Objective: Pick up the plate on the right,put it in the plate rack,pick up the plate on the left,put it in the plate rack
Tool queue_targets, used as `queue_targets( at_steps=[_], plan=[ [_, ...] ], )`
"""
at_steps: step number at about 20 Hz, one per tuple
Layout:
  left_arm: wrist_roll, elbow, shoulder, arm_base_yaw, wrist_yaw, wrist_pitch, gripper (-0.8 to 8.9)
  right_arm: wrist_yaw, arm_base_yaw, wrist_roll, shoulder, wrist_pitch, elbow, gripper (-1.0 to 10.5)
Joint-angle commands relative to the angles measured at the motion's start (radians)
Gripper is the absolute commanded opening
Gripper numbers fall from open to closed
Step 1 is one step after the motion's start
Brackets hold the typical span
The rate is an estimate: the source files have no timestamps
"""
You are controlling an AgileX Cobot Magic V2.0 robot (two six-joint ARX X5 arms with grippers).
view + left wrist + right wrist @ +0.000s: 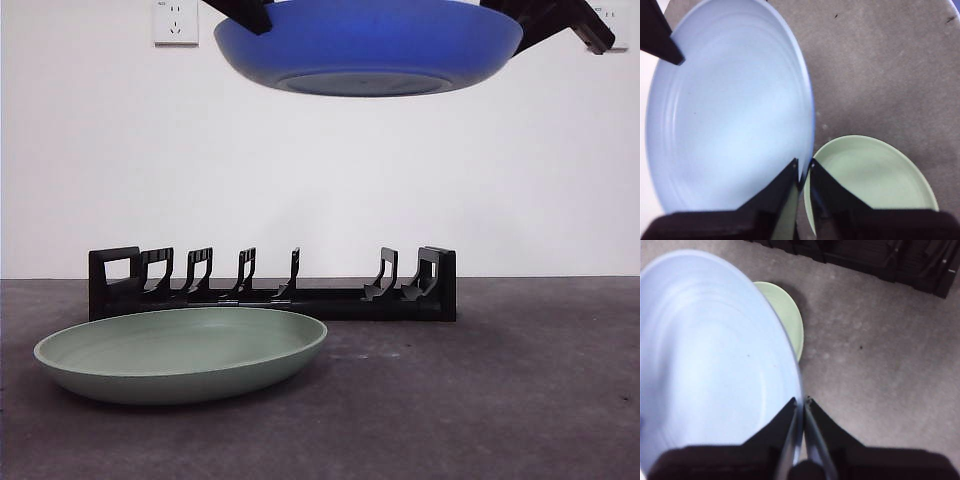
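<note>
Blue plate held level high above the counter, with the left gripper and the right gripper each pinching its rim between nearly closed jaws, on opposite edges. Green plate lying flat on the counter just in front of the rack, near the rack's left end

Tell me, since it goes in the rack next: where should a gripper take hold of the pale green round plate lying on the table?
Probably at the rim of the pale green plate, coming in low from the side. It lies flat and shallow, and its edge flares up off the grey table, so one jaw could slip under the lip and one over it. The blue plate is pinched at its rim this way.
</note>
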Motion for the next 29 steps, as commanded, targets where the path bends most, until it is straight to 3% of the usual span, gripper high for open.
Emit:
queue_targets(
  at_steps=[1, 5, 12, 17, 20, 23, 29],
  plan=[
    [-0.064, 0.000, -0.001, 0.002, -0.010, 0.000, -0.08, -0.017, 0.001, 0.008, 0.000, 0.019, 0.006, 1.7],
    [-0.093, 0.000, -0.001, 0.002, -0.006, -0.005, -0.08, -0.042, 0.001, 0.012, 0.000, 0.046, 0.023, 3.1],
    [-0.256, 0.000, -0.001, 0.022, 0.064, -0.002, -0.08, -0.036, -0.001, 0.014, -0.013, 0.067, 0.191, 3.2],
    [-0.367, 0.000, -0.001, 0.115, 0.163, 0.068, -0.08, 0.095, -0.001, 0.035, -0.064, 0.063, 0.404, 3.2],
    [-0.459, 0.000, -0.001, 0.235, 0.267, 0.169, -0.08, 0.211, -0.001, 0.037, -0.121, 0.045, 0.439, 3.2],
    [-0.644, 0.000, -0.001, 0.398, 0.466, 0.316, -0.08, 0.294, -0.001, 0.008, -0.159, -0.042, 0.439, 3.2],
    [-0.895, 0.000, 0.011, 0.657, 0.760, 0.517, -0.08, 0.287, 0.000, -0.024, -0.163, -0.164, 0.436, 3.2]
  ],
)
